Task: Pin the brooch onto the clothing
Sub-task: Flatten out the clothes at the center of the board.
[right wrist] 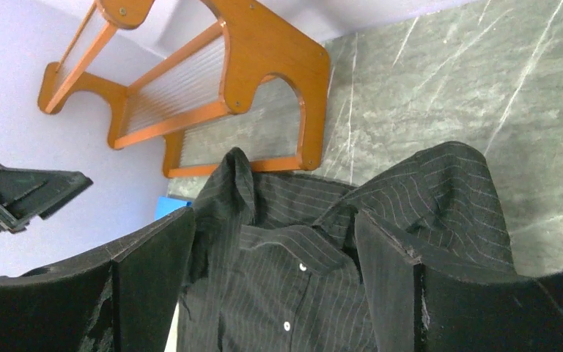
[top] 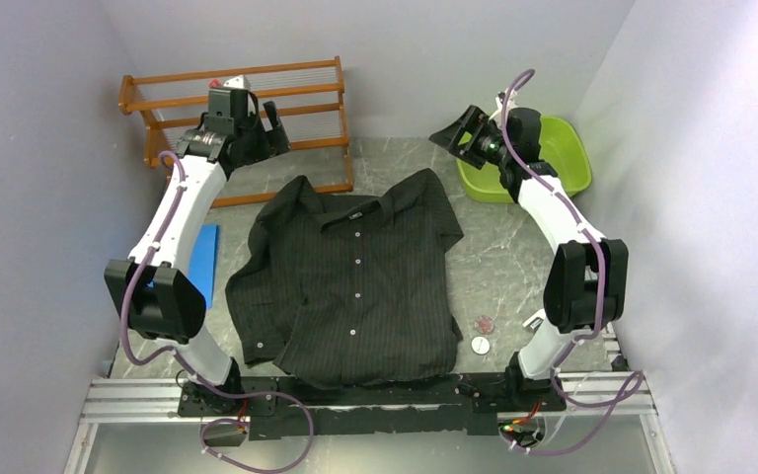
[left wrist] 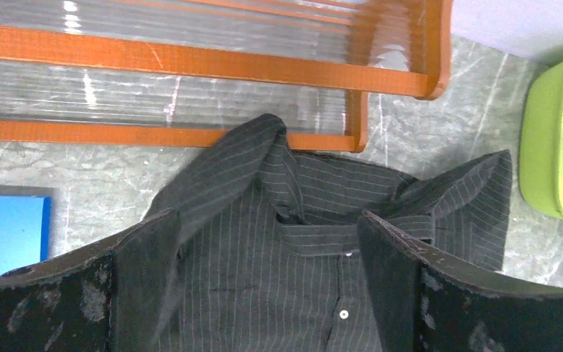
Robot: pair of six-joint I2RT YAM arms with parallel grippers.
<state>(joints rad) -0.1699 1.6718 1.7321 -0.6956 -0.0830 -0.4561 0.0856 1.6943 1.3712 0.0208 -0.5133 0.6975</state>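
Left gripper (top: 274, 123) and right gripper (top: 454, 133) are hanging jaws apart, empty, at 11 and 1 o'clock of the clothing (top: 355, 286) lying flat mid-table; right one is best fetching the pinkish disc (top: 483, 322), likely the brooch, at 4 o'clock, by its rim.

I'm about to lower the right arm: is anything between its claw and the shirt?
Nothing visible does. The right claw hangs open near the collar end of the shirt, with only air between them.
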